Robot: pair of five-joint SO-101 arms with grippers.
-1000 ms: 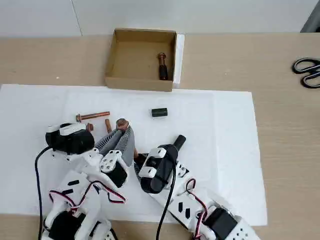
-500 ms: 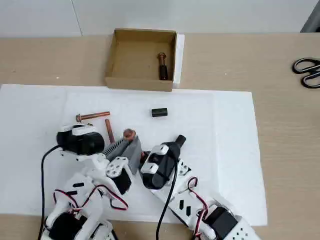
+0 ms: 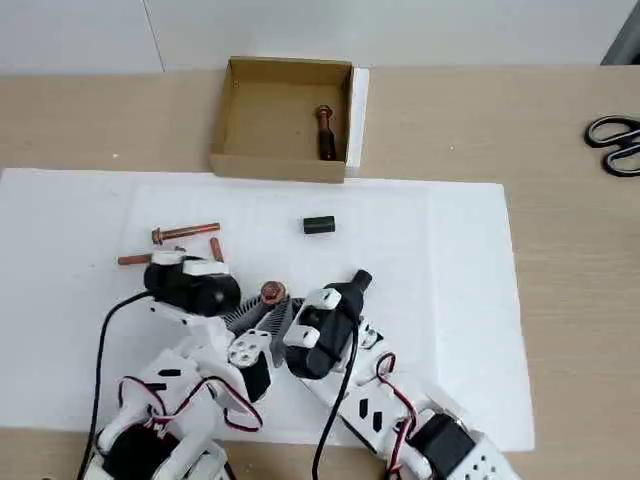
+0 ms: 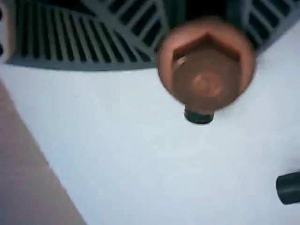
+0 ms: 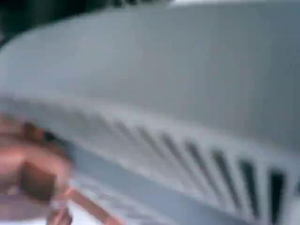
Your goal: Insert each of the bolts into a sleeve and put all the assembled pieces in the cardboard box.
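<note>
the left arm's tool point(image 3: 268, 306) is clamped on a copper bolt point(image 3: 272, 293) just under its hexagonal head, above the white paper sheet point(image 3: 450, 300) on the desk point(image 3: 560, 100) and hard up against the right arm's tool point(image 3: 295, 320), whose state cannot be told from these pictures. in the left wrist view a small dark round end point(image 4: 199, 116) peeks out just past the bolt head; whether it is a sleeve is unclear. one loose sleeve point(image 3: 318, 225) lies on the paper between the arms and the cardboard box point(image 3: 228, 120), which holds one assembled piece point(image 3: 325, 132). three spare bolts point(image 3: 185, 233) lie near the left arm. the step in hand looks like mating this bolt with a sleeve. doing it well probably means gripping close to the head so the shank stays free, lining the shank up dead straight with the sleeve's bore before pushing, and feeding it in slowly. the other arm should hold the sleeve rigid. with the two arms this crowded, any sideways nudge could cock the bolt or knock it loose.
</note>
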